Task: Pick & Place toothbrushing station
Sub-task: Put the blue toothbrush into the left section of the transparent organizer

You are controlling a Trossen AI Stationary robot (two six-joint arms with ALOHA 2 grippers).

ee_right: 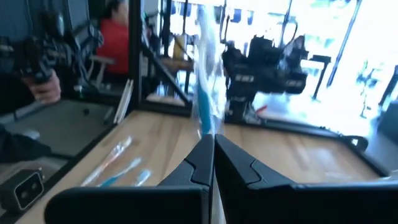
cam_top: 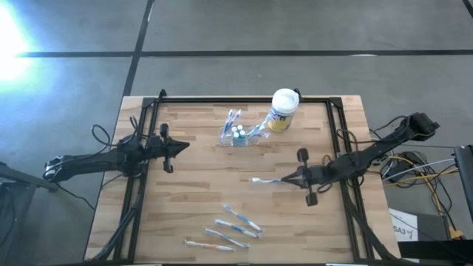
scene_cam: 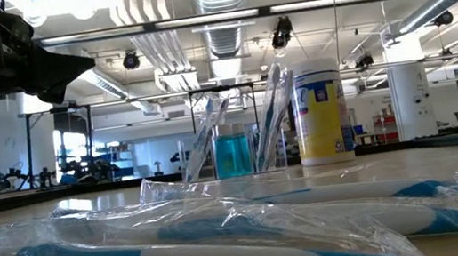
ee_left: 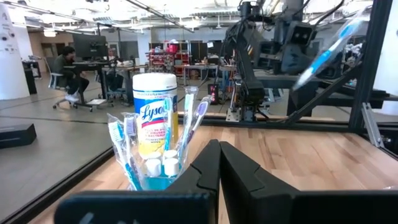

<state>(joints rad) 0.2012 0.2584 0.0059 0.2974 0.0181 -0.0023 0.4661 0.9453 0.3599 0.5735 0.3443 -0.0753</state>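
The toothbrushing station, a low clear holder with several toothbrushes standing in it, sits on the table at the far middle. My right gripper hovers right of centre, level and pointing left, shut on a wrapped blue-and-white toothbrush. That brush shows blurred in the left wrist view. At the table's left, my left gripper is shut on nothing and points level toward the station. My right gripper pinches one end of the wrapped toothbrush between its two fingertips. The fingers come level from the table's right and lie along the brush. The brush sticks out ahead of them toward the left, slanting upward, lifted clear of the table.
A white canister with a yellow label stands just right of the station, at the far edge. Several wrapped toothbrushes lie near the front edge. A black frame runs around the tabletop. People sit in the room beyond.
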